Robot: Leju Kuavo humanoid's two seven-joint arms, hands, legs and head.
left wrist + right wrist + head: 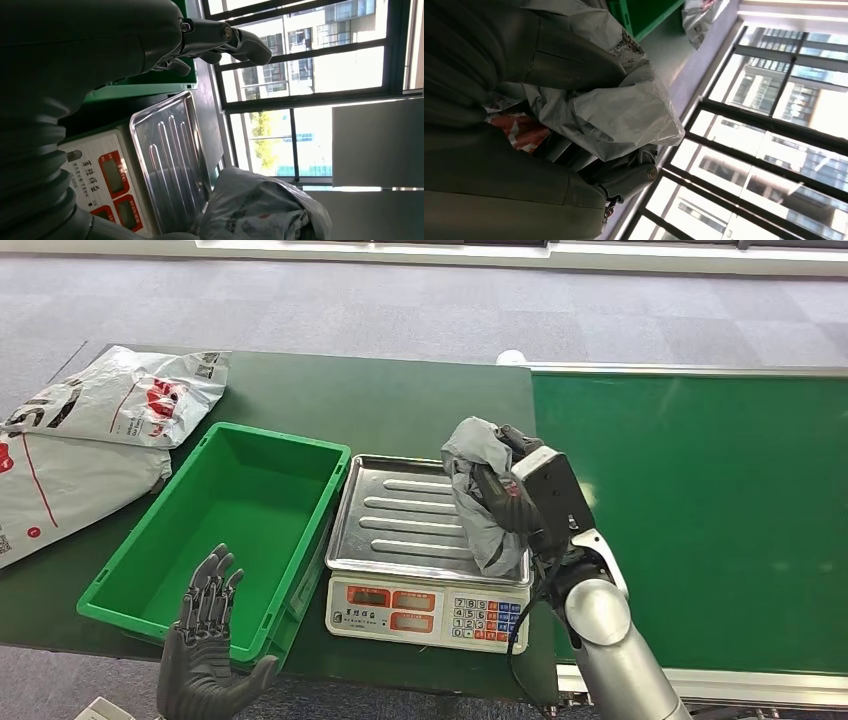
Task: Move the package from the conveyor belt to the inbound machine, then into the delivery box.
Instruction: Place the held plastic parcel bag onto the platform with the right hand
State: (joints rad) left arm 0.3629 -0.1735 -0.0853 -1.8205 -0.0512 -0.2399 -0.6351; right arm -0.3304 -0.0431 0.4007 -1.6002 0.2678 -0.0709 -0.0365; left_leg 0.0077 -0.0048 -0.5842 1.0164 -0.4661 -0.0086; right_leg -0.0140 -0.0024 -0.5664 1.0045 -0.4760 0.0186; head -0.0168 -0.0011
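While our right hand (510,502) hangs over the right edge of the scale's steel tray (400,510), we've got the grey package (478,490) clamped in its fingers, bunched up and standing more or less on end. Its long axis runs from up near the back of the tray down toward the keypad side, and its lower end looks to be at or just above the tray surface; we can't tell from the head view whether it's actually touching. In the right wrist view the crumpled plastic (614,105) fills the grasp, with a flash of red print tucked underneath.

So here's the relation that matters. The package sits on the conveyor belt (700,490) side of the scale, and the green bin (150,590) lies on the far side of the tray from it, off to our left. That's a fair reach across for the right arm. Our left hand (205,625), by contrast, hovers right at the bin's near corner with its fingers spread and nothing in them.

We'd judge the weighing step is the one in hand: the package wants setting flat on the tray. From there the left hand is much the nearer to the bin, though the right one has the hold.
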